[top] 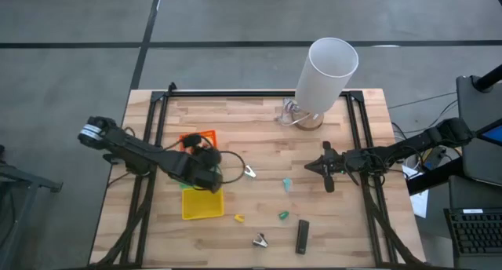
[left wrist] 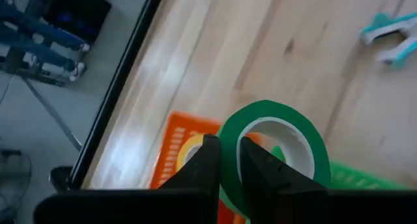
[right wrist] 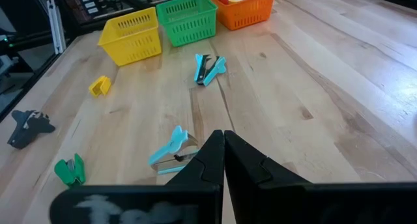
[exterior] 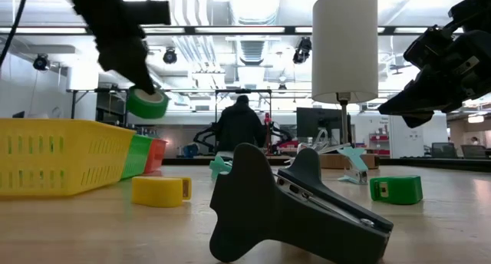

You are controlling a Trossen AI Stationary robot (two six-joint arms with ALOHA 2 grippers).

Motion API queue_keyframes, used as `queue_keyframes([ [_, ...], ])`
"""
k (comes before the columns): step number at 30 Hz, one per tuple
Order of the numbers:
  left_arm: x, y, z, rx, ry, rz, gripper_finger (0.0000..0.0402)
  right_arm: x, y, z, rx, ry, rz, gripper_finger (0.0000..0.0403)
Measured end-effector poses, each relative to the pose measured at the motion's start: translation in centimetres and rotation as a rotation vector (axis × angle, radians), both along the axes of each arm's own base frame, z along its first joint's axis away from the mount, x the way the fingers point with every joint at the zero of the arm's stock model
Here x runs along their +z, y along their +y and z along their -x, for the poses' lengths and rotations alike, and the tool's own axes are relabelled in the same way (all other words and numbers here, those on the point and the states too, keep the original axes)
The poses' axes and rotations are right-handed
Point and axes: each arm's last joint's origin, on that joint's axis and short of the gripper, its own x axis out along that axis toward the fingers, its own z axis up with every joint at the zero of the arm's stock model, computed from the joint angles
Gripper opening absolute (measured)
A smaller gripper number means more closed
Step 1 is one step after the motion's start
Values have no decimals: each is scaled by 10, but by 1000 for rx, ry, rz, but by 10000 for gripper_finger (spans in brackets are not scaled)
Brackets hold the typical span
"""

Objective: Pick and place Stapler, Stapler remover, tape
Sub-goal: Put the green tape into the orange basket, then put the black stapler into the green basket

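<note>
Three small baskets stood in a row on the left half of the table (top: 259, 140): an orange basket (right wrist: 244, 8), a green basket (right wrist: 189, 19) and a yellow basket (right wrist: 130, 35). We held a green tape roll (left wrist: 273, 142) in the left gripper (left wrist: 228, 168), its fingers pinching the ring's wall, one inside and one outside, above the orange and green baskets. In the low view we saw the roll hanging clear of the tabletop. A small yellow object lay on the wood just beside the yellow basket. Our right gripper (right wrist: 223, 152) hovered over the right half of the table, its fingers pressed together on nothing. The black stapler (top: 302, 236) lay near the front edge. A teal stapler lay just ahead of the right gripper, a teal staple remover nearer the baskets. A dark staple remover (exterior: 291, 210) lay by the front edge. A white lamp (top: 328, 78) stood at the far edge.
</note>
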Motion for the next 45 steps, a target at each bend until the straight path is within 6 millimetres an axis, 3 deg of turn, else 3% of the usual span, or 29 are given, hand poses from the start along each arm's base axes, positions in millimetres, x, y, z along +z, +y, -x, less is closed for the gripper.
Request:
queue_keyframes([
  [7,-11,18,41,122,-119,-57,44,0,0,0,0,0,0,8],
  [18,-40,37,88,372,-345,55,44,0,-1,0,-46,-4,16,8],
  [32,-65,40,101,464,-433,142,55,0,-1,0,-49,-5,17,8],
  [45,-46,38,90,440,-516,112,187,0,-2,0,-49,-3,18,8],
])
